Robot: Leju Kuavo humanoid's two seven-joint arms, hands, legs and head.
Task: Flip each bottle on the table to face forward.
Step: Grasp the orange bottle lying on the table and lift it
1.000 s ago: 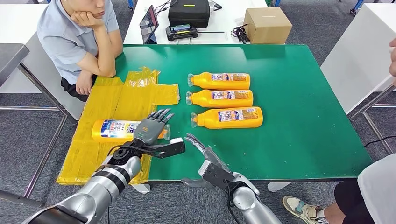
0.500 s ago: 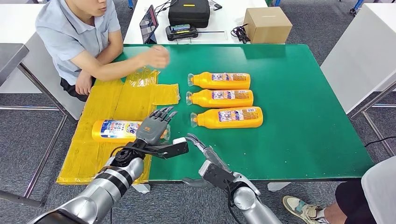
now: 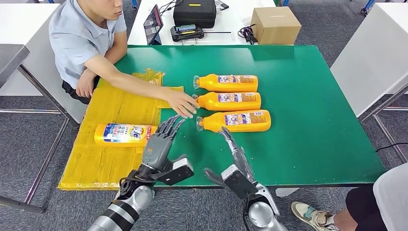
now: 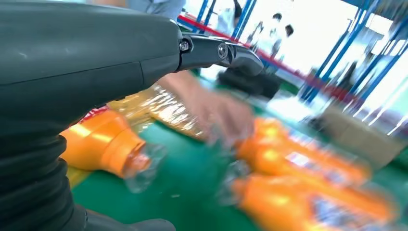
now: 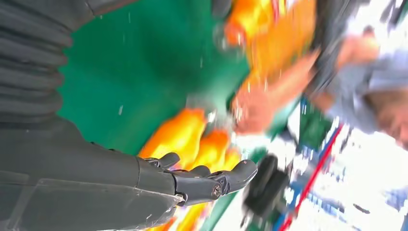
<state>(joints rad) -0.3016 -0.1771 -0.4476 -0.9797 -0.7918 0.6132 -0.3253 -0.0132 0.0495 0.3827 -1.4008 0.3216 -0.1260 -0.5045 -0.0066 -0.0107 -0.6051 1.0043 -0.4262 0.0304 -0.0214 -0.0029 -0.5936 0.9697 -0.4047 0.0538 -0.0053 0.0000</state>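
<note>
Both my hands are empty with fingers spread — left hand (image 3: 157, 144) just right of the lone orange bottle (image 3: 124, 134) on the yellow plastic sheet (image 3: 103, 159), right hand (image 3: 237, 159) near the three-bottle row (image 3: 233, 101) — so I'd wait until the person's hand (image 3: 182, 103) clears, then grab the nearest one.

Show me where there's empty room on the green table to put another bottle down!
The biggest bare patch of the green table lies right of the three orange bottles, out to the far edge. A bare strip also runs behind them. It is crowded to the left and in front of them: the person's hand, the left hand and the right hand are all there.
</note>
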